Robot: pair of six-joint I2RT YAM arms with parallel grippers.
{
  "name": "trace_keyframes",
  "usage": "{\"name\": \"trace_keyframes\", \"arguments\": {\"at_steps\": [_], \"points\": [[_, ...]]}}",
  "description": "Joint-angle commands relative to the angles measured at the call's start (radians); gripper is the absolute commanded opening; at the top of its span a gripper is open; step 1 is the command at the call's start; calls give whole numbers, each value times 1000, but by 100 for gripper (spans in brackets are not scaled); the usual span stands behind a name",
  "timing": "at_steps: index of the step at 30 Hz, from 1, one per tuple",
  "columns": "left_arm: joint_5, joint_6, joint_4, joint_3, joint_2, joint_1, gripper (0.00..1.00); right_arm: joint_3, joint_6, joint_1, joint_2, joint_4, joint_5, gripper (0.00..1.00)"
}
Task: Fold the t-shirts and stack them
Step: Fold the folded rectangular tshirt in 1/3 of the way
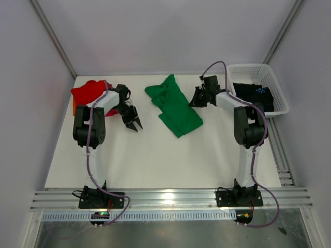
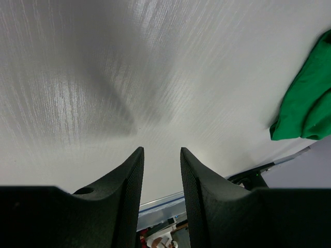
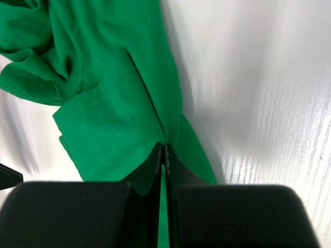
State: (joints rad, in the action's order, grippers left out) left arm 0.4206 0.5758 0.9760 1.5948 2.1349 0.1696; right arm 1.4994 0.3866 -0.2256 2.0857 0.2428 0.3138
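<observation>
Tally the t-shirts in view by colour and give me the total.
green t-shirt: 1, mid-table
red t-shirt: 1, far left corner
black t-shirt: 1, inside the white basket
orange t-shirt: 1, under the red one
Total: 4 in view

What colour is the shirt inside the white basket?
Black t-shirt with a small blue print, clearest in the top external view.

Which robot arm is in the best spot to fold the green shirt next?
Probably the right one. The right gripper sits at the edge of the green t-shirt, jaws shut on the cloth. The left gripper hangs open over the bare table, apart from the shirt.
</observation>
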Motion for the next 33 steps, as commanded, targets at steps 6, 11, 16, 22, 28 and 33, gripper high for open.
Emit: {"name": "trace_keyframes", "arguments": {"at_steps": [6, 11, 16, 22, 28, 33], "points": [[24, 6, -5, 25, 22, -4, 37, 54, 29, 2, -32, 44, -134, 4], [20, 6, 0, 31, 25, -5, 36, 122, 75, 2, 11, 179, -283, 4], [20, 10, 0, 33, 28, -4, 36, 144, 127, 0, 31, 282, -380, 3], [40, 19, -13, 33, 34, -4, 36, 136, 121, 0, 33, 294, -338, 21], [55, 30, -26, 24, 36, -4, 37, 116, 61, -17, -21, 303, -430, 37], [61, 39, -39, 13, 33, -4, 37, 50, 38, -26, -93, 227, -435, 37]]}}
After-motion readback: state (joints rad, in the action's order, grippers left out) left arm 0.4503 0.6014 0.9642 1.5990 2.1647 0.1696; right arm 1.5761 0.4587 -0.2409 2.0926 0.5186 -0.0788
